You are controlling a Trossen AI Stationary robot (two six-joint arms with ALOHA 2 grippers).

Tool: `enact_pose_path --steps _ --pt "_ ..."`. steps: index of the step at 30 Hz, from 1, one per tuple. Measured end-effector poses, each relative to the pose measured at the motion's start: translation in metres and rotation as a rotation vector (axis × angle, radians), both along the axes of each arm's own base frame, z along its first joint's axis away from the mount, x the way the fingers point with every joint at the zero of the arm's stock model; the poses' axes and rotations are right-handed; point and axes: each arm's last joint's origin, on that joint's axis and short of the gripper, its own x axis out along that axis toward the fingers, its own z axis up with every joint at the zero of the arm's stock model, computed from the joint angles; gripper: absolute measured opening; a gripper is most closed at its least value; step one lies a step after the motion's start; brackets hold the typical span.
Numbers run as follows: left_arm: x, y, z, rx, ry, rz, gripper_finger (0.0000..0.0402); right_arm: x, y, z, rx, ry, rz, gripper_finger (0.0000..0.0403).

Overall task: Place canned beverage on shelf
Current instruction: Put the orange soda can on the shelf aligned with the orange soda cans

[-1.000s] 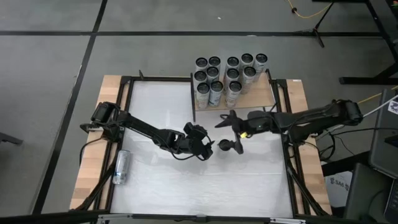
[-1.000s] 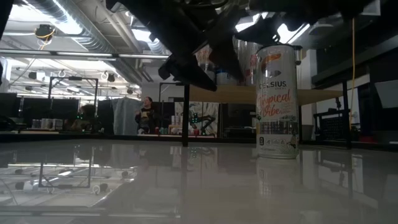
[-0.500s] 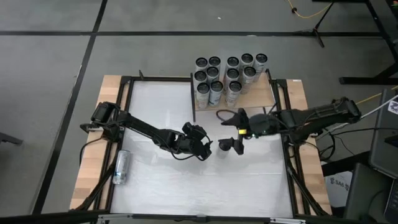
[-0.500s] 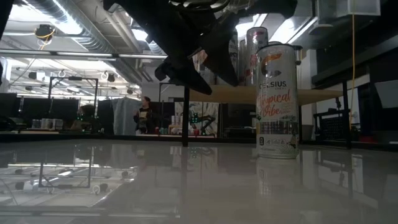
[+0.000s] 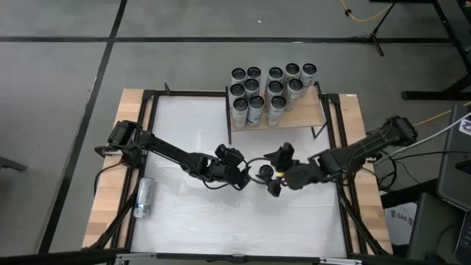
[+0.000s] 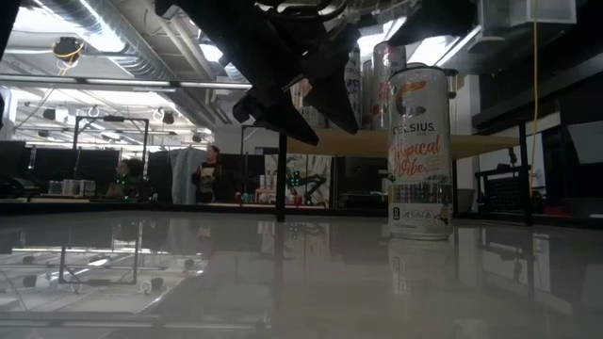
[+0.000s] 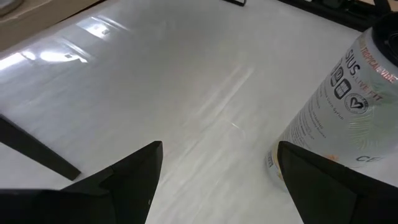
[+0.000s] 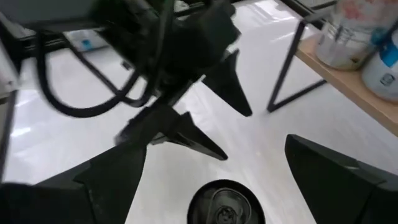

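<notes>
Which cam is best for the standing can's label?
Low view: the standing can shows upright, label readable. Left wrist view catches only part of its label, tilted in the picture; right wrist and high views show just its top.

Only readable print I can find is on the standing can on the surface: "CELSIUS" with "Tropical Vibe" in script under it. The left wrist view catches the same can up close, showing "SIUS" and "TROPICAL VIBE". The small print lower down is too tiny to make out.
</notes>
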Motion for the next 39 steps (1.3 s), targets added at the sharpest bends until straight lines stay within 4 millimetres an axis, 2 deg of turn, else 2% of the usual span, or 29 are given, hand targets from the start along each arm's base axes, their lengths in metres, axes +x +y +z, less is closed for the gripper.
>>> enact_pose_path --steps 12,23,32,39 --pt "0.0 0.0 0.0 0.0 0.0 0.001 0.0312 0.008 0.005 -0.036 -0.026 0.158 -0.122 0.0374" --pt "0.0 0.0 0.0 -0.001 -0.001 0.001 0.0312 0.01 0.007 -0.044 -0.012 0.198 -0.111 0.0374" --pt "0.0 0.0 0.0 -0.002 -0.003 0.001 0.0312 0.017 0.012 -0.059 0.017 0.271 -0.061 0.0374" --pt "0.0 0.0 0.0 -0.003 -0.006 0.001 0.0312 0.018 0.013 -0.061 0.03 0.286 -0.043 0.0374"
